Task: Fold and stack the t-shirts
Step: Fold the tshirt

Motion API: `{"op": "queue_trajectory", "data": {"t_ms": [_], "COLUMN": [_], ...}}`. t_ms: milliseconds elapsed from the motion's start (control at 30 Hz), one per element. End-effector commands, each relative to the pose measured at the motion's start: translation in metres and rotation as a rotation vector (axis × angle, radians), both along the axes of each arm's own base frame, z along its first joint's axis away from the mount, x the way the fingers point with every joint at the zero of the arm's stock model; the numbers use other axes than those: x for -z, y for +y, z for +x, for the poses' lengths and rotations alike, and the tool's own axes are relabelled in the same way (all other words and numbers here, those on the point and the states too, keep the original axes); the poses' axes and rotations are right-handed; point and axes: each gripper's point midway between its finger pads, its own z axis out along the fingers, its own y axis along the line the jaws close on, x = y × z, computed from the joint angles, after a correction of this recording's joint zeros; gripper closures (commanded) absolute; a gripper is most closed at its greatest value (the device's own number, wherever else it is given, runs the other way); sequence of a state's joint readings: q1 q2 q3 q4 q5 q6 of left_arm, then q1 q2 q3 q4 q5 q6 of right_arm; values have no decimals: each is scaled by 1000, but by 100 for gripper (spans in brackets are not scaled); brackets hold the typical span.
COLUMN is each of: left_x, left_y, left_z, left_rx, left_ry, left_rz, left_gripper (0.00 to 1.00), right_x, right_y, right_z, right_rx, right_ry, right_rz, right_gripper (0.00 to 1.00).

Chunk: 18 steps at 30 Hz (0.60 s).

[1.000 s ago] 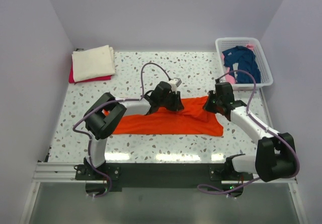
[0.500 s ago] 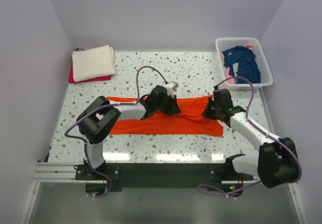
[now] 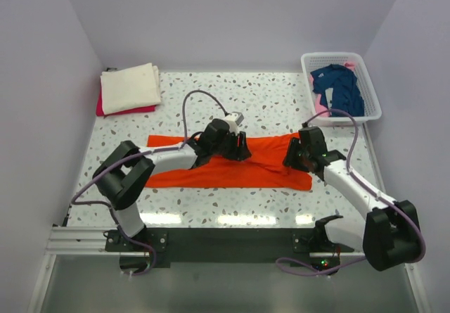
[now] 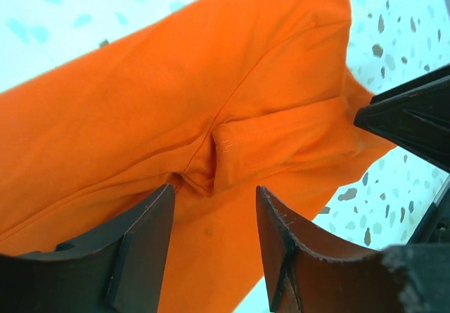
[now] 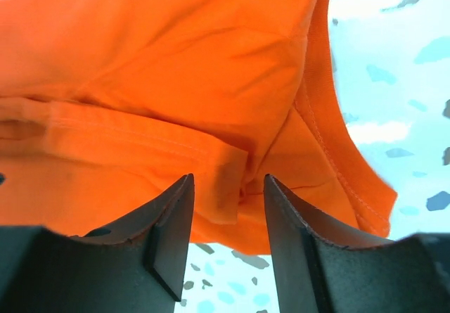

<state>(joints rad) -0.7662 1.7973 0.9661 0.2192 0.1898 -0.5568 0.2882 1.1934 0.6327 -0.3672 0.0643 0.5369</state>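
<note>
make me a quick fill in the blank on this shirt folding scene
The t-shirt spread under both arms is ____. The folded cream shirt rests on a ____ one. The navy shirt lies in the white ____. The left gripper and right gripper both stand ____.
Missing: orange; red; basket; open.

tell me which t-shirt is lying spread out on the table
The orange t-shirt, stretched out flat at the centre. The cream t-shirt sits folded on the red t-shirt at the far left; the navy t-shirt lies bunched in the white basket.
</note>
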Motion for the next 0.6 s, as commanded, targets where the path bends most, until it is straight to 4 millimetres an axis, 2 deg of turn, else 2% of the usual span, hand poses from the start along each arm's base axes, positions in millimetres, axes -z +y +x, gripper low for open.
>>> {"op": "queue_trajectory", "data": {"t_ms": [0,33,100,133,167,200,233,267,333,367,433,467,567], "left_x": [-54,-49,-58,-46,-42,-35,-31,-27,-14,-11,-3,-3,5], "left_y": [17,34,53,81,94,109,127,137,159,164,176,179,185], "left_z": [15,20,28,33,36,35,44,46,49,50,53,56,60], "left_rx": [-95,-175,-266,-366,-413,-457,-511,-535,-576,-586,-603,-612,-621], "left_ry": [-124,-121,-128,-90,-69,-27,-16,0,51,61,77,78,103], "left_rz": [-7,58,100,189,226,279,310,331,368,380,419,427,459], "left_gripper": [44,44,45,46,52,54,55,58,60,60,60,60,60], "right_x": [-51,-55,-69,-66,-75,-77,-75,-73,-69,-66,-62,-57,-59], "right_y": [-1,1,14,20,37,46,55,75,94,111,129,143,169], "right_z": [19,20,28,31,35,39,43,48,56,64,71,78,92], "right_rx": [5,-5,-37,-51,-92,-108,-128,-171,-214,-244,-283,-309,-356], "right_ry": [-122,-131,-160,-152,-175,-181,-179,-168,-161,-165,-161,-150,-163], "right_rz": [-9,-7,11,1,3,-6,-19,-24,-32,-35,-33,-40,-51], "right_gripper": [51,51,52,53,53,55,55,55,57,57,59,59,60]}}
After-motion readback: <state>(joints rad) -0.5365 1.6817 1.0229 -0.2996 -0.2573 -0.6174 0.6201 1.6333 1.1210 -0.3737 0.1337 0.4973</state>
